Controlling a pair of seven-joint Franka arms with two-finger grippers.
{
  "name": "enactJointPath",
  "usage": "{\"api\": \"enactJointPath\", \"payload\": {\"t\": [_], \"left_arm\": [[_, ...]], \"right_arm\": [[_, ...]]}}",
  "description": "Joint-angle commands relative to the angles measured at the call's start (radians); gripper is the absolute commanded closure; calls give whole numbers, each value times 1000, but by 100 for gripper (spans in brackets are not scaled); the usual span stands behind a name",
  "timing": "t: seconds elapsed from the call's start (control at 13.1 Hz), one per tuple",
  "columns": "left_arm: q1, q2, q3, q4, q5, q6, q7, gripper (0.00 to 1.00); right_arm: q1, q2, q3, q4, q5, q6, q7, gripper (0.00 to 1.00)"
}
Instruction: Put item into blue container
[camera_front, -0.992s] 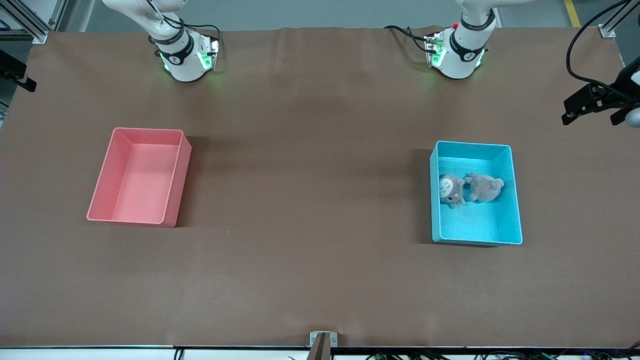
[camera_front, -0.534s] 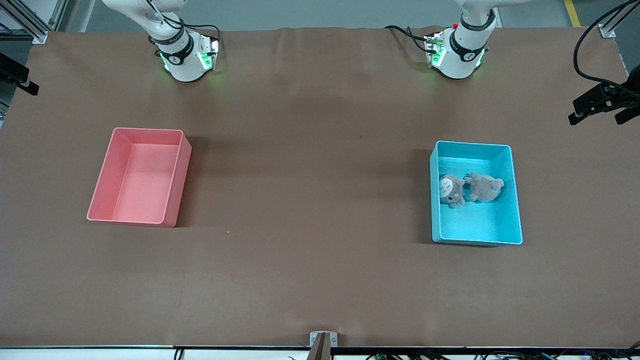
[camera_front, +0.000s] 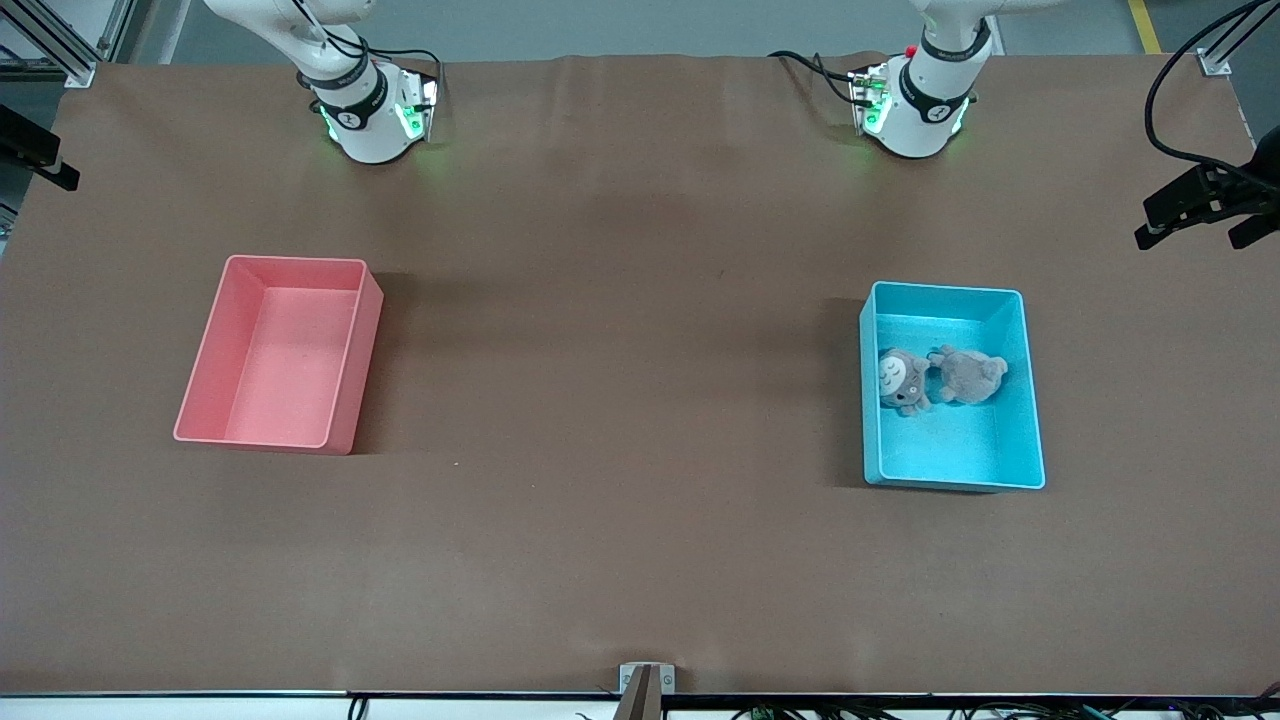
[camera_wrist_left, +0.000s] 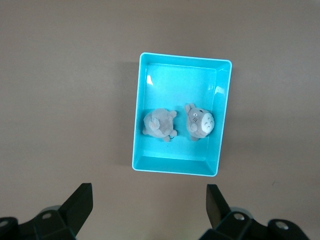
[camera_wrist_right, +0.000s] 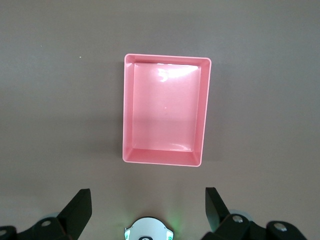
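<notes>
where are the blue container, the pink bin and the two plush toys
blue container (camera_front: 1034, 420): front view, side wall
pink bin (camera_front: 285, 360): front view, bare floor
two plush toys (camera_front: 968, 374): front view, grey toy's body, inside blue container

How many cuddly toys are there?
2. Both lie side by side in the blue container: the plush toy with the pale face toward the right arm's end, the grey plush toy toward the left arm's end. None seem hidden.
</notes>
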Motion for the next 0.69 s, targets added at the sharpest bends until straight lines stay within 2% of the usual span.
{"api": "enactJointPath", "payload": {"t": [0.0, 0.15, 0.61], "left_arm": [[-1, 19, 0, 23, -4, -1, -8, 0], [-4, 23, -3, 23, 40, 0, -8, 0], [-6, 24, -3, 23, 36, 0, -9, 0]], "right_arm": [[-13, 1, 6, 5, 29, 0, -9, 0], [-13, 1, 6, 5, 29, -3, -11, 0], [-13, 1, 6, 4, 28, -6, -11, 0]]}}
